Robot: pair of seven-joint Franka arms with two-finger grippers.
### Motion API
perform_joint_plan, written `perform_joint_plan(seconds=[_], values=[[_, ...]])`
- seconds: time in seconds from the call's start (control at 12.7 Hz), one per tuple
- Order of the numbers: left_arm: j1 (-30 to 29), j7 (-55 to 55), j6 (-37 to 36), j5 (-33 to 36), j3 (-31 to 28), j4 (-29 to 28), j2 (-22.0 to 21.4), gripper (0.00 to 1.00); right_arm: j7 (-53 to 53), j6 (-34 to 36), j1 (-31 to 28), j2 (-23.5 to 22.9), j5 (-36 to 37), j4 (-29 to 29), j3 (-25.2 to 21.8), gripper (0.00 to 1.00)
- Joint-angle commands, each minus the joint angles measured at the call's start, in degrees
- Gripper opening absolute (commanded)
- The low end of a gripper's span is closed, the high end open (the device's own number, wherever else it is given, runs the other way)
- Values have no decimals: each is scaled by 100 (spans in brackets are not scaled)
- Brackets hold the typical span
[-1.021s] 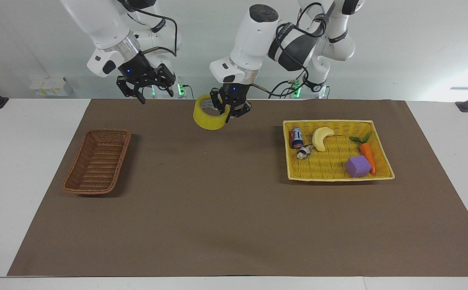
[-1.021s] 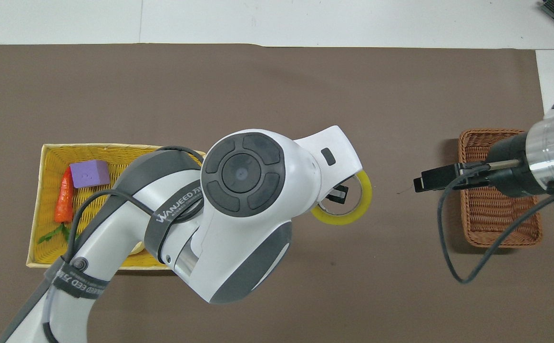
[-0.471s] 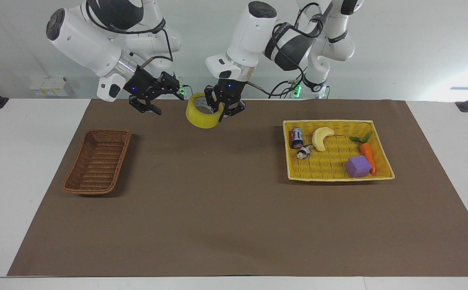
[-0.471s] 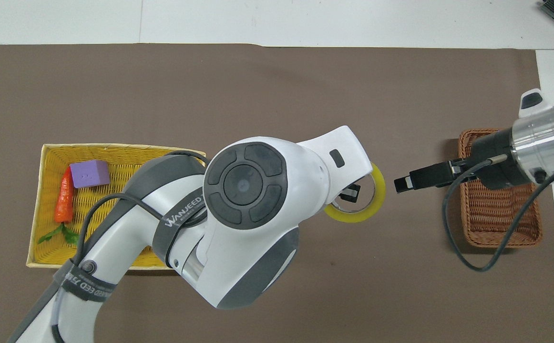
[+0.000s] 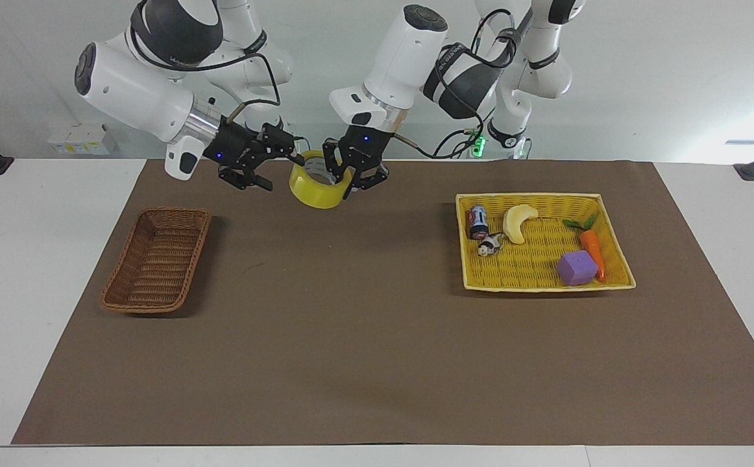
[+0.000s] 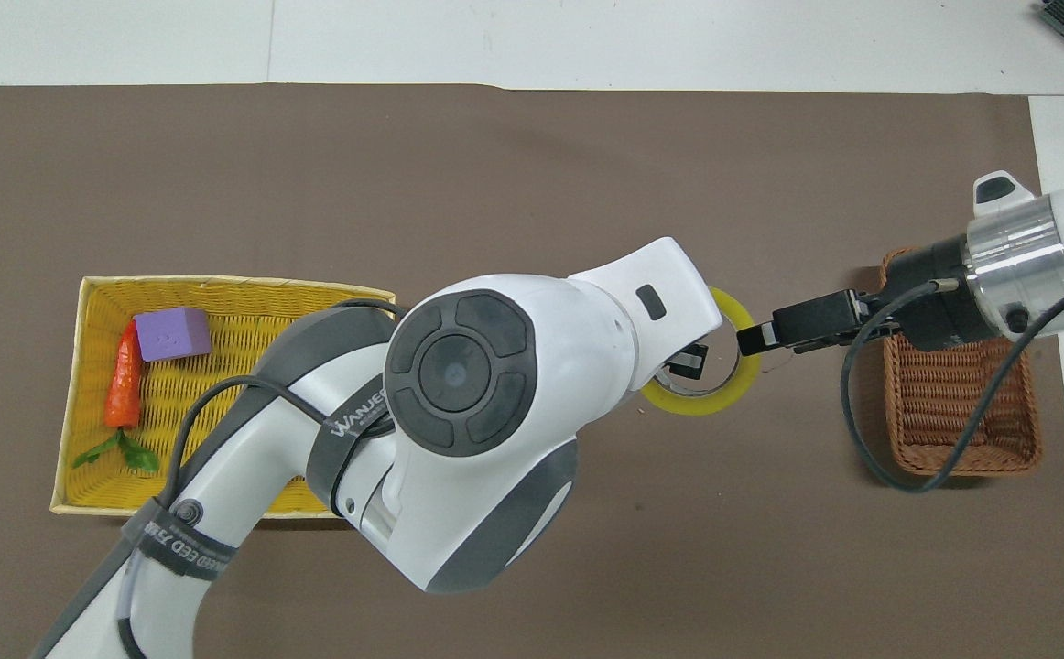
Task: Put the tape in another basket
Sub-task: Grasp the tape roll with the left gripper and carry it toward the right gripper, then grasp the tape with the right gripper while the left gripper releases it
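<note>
Pretty bright, even light from above; soft shadows beside both baskets, everything sharp, slight window glare at one edge.

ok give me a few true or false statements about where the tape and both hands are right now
1. The left hand holds the tape up over the brown mat. True.
2. The tape lies in the wicker basket. False: that basket holds nothing.
3. The right hand is open beside the tape. True.
4. The banana is in the wicker basket. False: it lies in the yellow basket.
5. The right hand is shut on the tape. False: only the left hand grips it.
</note>
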State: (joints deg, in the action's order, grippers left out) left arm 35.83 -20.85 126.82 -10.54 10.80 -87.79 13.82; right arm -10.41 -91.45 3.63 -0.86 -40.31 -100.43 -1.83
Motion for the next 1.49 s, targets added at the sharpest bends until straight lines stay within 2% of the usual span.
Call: perform_joint_plan(seconds=[0.0,0.16,0.24,0.31,0.39,0.63,0.71,0.79,1.26,1.34,1.41], values=[[126,-50,466,-281,-69,-177,-99,0,-23,-267,-56,-19,-214,-64,42,100],[135,-50,659,-440,-60,-177,-90,0,-40,-277,-73,-72,-214,-73,42,100],[135,-50,703,-449,-60,-177,-90,0,-32,-286,-82,-124,-214,-29,42,67],[135,-50,739,-449,-60,-177,-90,0,-5,-234,-91,-151,-214,6,42,12],[135,-50,791,-449,-60,-177,-82,0,56,-163,-108,-143,-214,6,16,0],[126,-50,1345,-844,-25,-370,-108,0,285,66,-275,-151,-171,50,-10,0],[126,-68,1328,-862,-25,-379,-117,23,294,22,-267,-160,-144,76,-10,0],[117,-111,1224,-862,-43,-388,-204,99,346,31,-275,-212,-127,190,-10,0],[-619,-86,-594,-862,-69,-379,-705,100,162,-4,-925,-301,154,305,-45,0],[-795,-51,-893,-862,-78,-371,-706,100,127,-118,-978,-301,520,296,-45,0],[-971,-50,-1148,-845,-95,-370,-706,100,66,-510,-970,-301,1028,261,-37,0]])
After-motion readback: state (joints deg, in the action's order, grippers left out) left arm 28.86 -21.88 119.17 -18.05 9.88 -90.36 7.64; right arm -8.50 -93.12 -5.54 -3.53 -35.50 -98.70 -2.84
